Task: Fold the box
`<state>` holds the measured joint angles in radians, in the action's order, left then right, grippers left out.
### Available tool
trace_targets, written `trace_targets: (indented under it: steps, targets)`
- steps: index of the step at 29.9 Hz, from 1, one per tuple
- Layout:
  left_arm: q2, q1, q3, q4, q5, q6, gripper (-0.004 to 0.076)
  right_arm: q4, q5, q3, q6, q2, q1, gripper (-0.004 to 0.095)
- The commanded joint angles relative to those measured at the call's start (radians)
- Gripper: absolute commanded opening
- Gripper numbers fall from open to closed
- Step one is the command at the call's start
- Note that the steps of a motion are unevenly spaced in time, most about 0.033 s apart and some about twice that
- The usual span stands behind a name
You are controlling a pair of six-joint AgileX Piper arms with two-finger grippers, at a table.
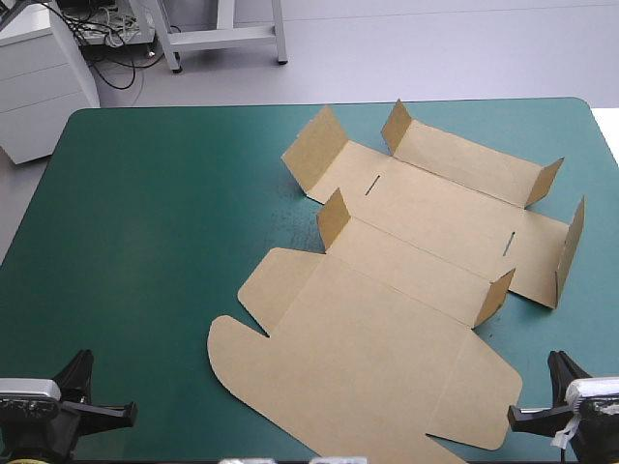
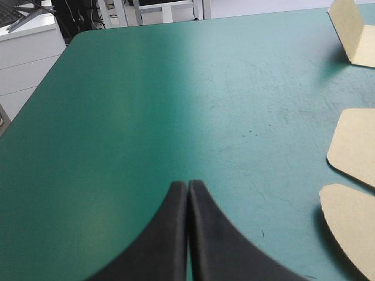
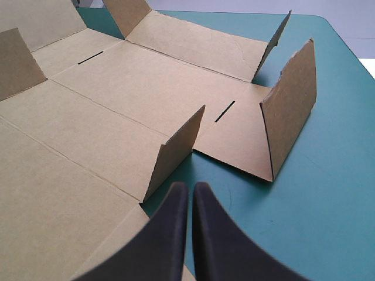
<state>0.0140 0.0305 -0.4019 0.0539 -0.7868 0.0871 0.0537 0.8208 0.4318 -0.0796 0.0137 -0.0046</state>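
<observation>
Both the left hand [image 2: 187, 184] and right hand [image 3: 191, 186] are pressed together, empty. The box [image 1: 406, 280] lies mostly flat, centre-right on the surface [image 1: 145, 213], running from near to far-right; the right hand is nearer, near its right corner.

High view: above and behind, facing forward and down over the table [image 1: 145, 213]. Left wrist view: low, facing across bare table beside the box [image 2: 351, 146]. Right wrist view: close over the box's right flaps. All share the box.
</observation>
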Motion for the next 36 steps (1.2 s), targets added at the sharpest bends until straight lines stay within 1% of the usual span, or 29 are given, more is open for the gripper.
trace_targets:
  steps: [1,4,9,10,12,14,20,24,27,31,36]
  targets:
    - [0.017,-0.005,-0.025,0.003,0.074,-0.007,-0.0032,-0.001,-0.071,0.031,-0.013,0.029,-0.007,0.0121]
    - [0.017,-0.005,-0.025,0.003,0.074,-0.007,-0.0032,-0.001,-0.071,0.031,-0.013,0.029,-0.007,0.0257]
    - [0.017,-0.005,-0.025,0.003,0.074,-0.004,-0.0032,0.001,-0.071,0.031,-0.013,0.029,-0.007,0.0534]
    - [0.017,-0.005,-0.025,0.003,0.074,-0.004,-0.0032,0.001,-0.071,0.031,-0.013,0.029,-0.007,0.0578]
    - [0.017,-0.005,-0.025,0.003,0.074,-0.008,-0.0032,0.001,-0.071,0.031,-0.013,0.029,-0.007,0.0633]
    - [0.017,-0.005,-0.025,0.003,0.074,-0.008,-0.0032,0.001,-0.071,0.031,-0.013,0.029,-0.007,0.0653]
    - [0.017,-0.005,-0.025,0.003,0.074,-0.006,-0.0032,-0.001,-0.068,0.031,-0.012,0.022,-0.007,0.0654]
    - [0.017,-0.005,-0.025,0.003,0.074,-0.006,-0.0032,-0.001,-0.025,0.06,0.015,-0.032,-0.007,0.0654]
    - [0.017,-0.005,-0.025,0.003,0.074,-0.008,-0.0032,-0.001,0.016,0.109,0.061,-0.123,-0.007,0.0654]
    - [0.017,-0.005,-0.025,0.003,0.074,-0.008,-0.0032,0.006,0.034,0.195,0.15,-0.27,-0.007,0.0654]
    - [0.017,-0.005,-0.025,0.003,0.074,-0.008,-0.0032,0.046,0.104,0.313,0.197,-0.49,-0.007,0.0654]
